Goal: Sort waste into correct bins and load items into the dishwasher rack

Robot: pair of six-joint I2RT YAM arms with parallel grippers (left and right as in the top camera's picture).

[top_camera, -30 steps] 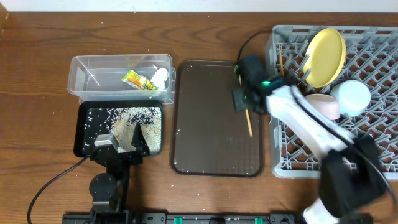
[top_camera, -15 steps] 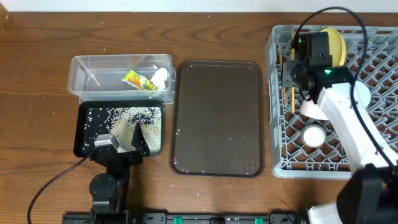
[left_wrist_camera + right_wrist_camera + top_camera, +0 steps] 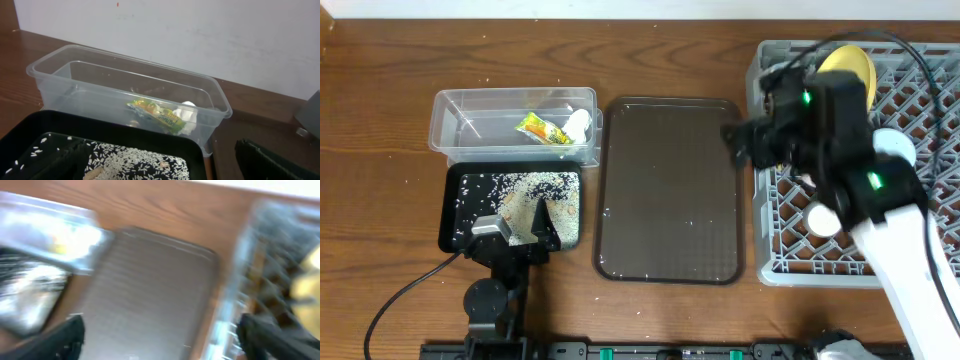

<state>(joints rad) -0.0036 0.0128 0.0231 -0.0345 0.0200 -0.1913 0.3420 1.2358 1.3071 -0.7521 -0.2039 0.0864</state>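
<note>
Dishwasher rack (image 3: 790,245) just beside right gripper (image 3: 738,140).

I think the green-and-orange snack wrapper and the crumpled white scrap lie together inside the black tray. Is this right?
Not quite. The snack wrapper and white scrap do lie together, but inside the clear tub, not the black tray. That tray holds rice grains and some larger tan pieces. The left wrist view shows this best.
</note>
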